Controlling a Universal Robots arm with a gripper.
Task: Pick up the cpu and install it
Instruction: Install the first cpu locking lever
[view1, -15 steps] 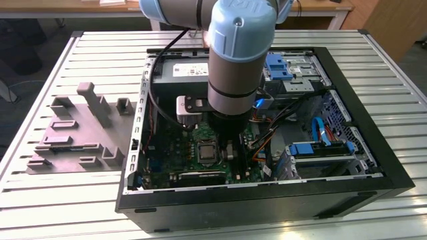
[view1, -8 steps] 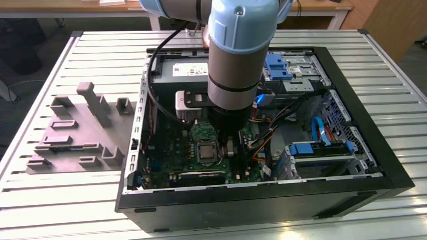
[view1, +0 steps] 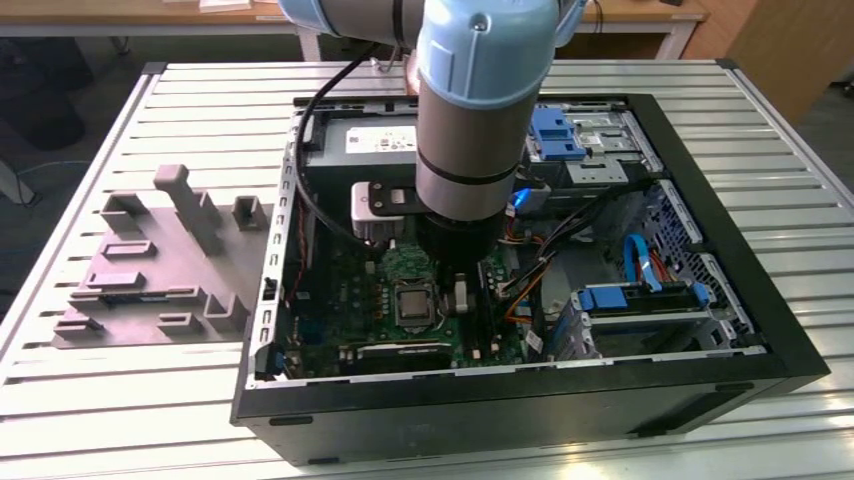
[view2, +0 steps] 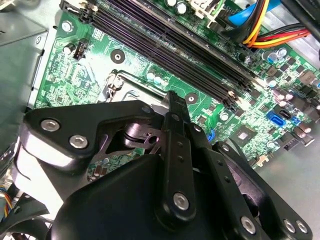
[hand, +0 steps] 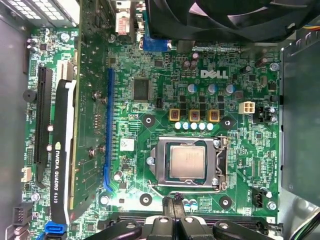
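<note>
The cpu (hand: 186, 162), a small square chip with a pale silver top, lies flat in the dark metal socket frame (hand: 159, 165) on the green motherboard (hand: 165, 75). In the exterior view the socket (view1: 411, 300) sits low inside the open computer case, just to the exterior view's left of the arm's tip. My gripper (hand: 174, 201) hovers above the board beside the socket, apart from the cpu. Its black fingers (view2: 172, 107) are pressed together with nothing between them. In the second wrist view the gripper's own body hides the socket.
A grey moulded fixture (view1: 147, 270) with upright blocks stands on the slatted table at the exterior view's left. Inside the case are a grey power-supply box (view1: 360, 140), blue drive brackets (view1: 641, 298), cables (view2: 255, 25), long memory slots (view2: 165, 40), an expansion card (hand: 62, 165) and a black fan (hand: 225, 15).
</note>
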